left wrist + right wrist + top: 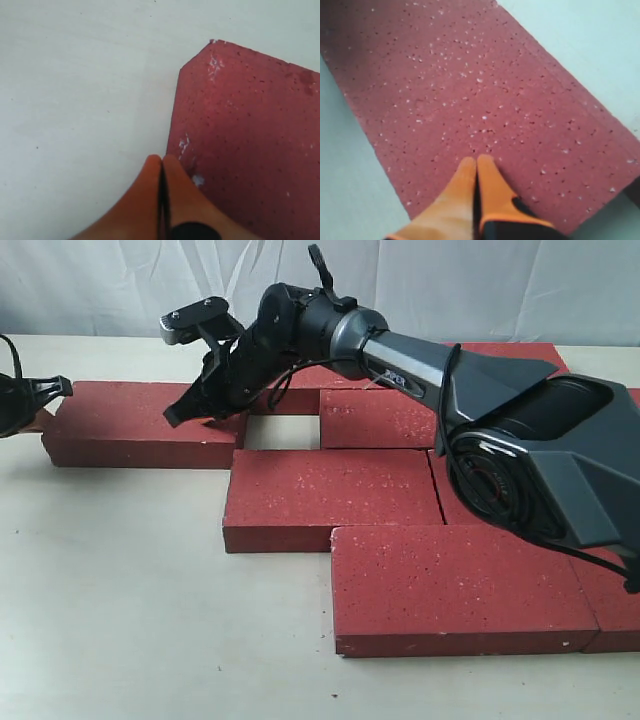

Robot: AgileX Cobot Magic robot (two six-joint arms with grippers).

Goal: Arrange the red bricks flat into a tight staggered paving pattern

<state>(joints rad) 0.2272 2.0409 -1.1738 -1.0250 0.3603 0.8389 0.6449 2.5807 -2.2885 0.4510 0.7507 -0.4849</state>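
Observation:
Several red bricks lie flat and close together on the table, among them a middle one [330, 495] and a front one [460, 585]. The leftmost brick [140, 425] lies a little apart from the back row. My right gripper [178, 415] reaches across to this brick's right end. Its orange fingers are shut, and the right gripper [477, 160] has its tips over the speckled brick top [470, 90]. My left gripper [48, 412] sits at the same brick's left end. In the wrist view the left gripper [161, 159] is shut, at the edge of the brick [250, 125] near a chipped corner.
A small square gap [281, 433] of bare table shows between the leftmost brick and the back brick [375, 418]. The right arm's body [540, 460] covers the bricks at the right. Pale table [120, 590] spreads in front and to the left.

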